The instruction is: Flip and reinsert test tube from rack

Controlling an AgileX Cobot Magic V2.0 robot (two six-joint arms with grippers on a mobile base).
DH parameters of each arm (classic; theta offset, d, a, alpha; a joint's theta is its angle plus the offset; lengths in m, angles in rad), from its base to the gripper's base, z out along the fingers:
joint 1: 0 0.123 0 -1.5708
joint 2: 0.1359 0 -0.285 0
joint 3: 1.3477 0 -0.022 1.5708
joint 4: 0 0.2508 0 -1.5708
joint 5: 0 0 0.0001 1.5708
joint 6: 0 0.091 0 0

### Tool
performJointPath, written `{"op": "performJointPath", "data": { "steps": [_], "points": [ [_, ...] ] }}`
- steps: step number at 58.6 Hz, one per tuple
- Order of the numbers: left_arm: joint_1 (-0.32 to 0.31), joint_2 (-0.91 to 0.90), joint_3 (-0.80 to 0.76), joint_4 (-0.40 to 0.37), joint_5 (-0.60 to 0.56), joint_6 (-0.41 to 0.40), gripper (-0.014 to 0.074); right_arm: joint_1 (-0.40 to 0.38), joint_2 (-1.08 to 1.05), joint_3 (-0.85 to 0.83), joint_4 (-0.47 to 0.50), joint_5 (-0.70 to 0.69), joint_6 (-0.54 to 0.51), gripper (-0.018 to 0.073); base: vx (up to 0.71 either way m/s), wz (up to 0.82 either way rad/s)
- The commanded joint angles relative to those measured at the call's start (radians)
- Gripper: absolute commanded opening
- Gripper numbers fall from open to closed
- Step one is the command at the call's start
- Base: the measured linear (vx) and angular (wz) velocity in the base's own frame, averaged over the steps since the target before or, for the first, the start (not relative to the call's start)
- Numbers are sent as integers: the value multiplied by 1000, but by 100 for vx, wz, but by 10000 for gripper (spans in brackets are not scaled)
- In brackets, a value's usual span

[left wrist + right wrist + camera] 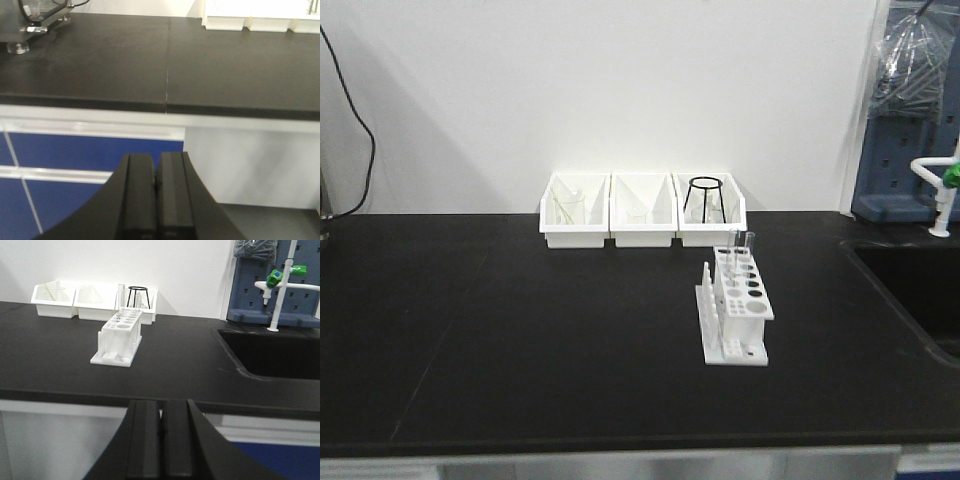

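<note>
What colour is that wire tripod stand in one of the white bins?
Black; the small wire tripod stand shows best in the front-facing view.

A black bench top (60,370) stretches away ahead of the right pincer (161,405) and ends at a plain white wall (150,265). Ahead and to the right of that pincer, a black sink (270,352) is sunk into the top. Beyond it stand a blue pegboard (305,300) and a white tap (277,295) with green knobs. Straight ahead of the left pincer (156,159), a thin seam (167,60) crosses the top. Below the bench edge, blue cabinet fronts (75,150) lie to that pincer's left and a pale grey panel (250,165) to its right. The light is even and soft.
</note>
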Motion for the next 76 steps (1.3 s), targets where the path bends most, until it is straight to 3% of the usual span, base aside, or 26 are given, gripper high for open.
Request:
{"op": "performJointPath", "data": {
  "steps": [1, 76],
  "points": [
    [-7, -11, 0, -4, -87, 0, -6, -6, -11, 1, -3, -81, -3, -9, 39, 2],
    [-7, -11, 0, -4, -87, 0, -6, -6, -11, 1, -3, -81, -3, -9, 28, 3]
  ]
}}
